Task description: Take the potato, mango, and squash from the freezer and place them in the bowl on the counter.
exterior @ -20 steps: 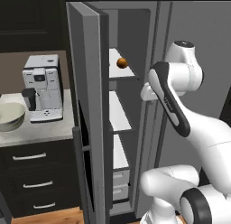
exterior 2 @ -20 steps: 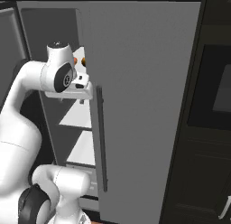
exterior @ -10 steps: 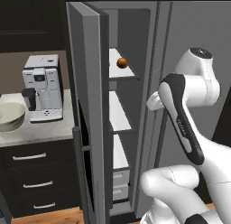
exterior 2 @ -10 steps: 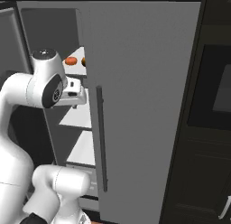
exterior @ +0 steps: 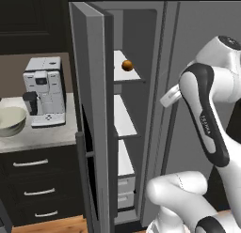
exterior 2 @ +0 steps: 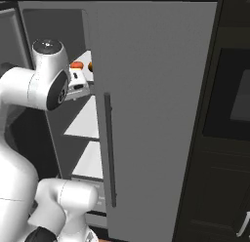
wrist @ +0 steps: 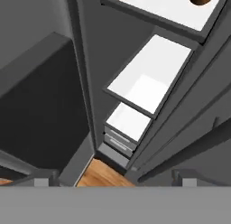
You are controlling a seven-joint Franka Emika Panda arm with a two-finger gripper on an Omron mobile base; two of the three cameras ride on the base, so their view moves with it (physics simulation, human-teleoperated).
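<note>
Mango [exterior 2: 76, 65] on top freezer [exterior: 94, 110] shelf, just beyond hand [exterior 2: 80, 85].

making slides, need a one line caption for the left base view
Freezer door ajar, an orange-brown ball on its top shelf, bowl waiting on the counter.

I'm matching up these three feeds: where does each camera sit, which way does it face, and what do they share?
Left base view: behind the arm's left, facing the open freezer, counter and bowl; the arm rises at right.
Right base view: behind the arm's right, facing the freezer's shut door; the arm rises at left.
Hand view: on the hand, looking down the shelves to the floor; fingertips at bottom.
All three show the orange-brown ball on the top shelf.
</note>
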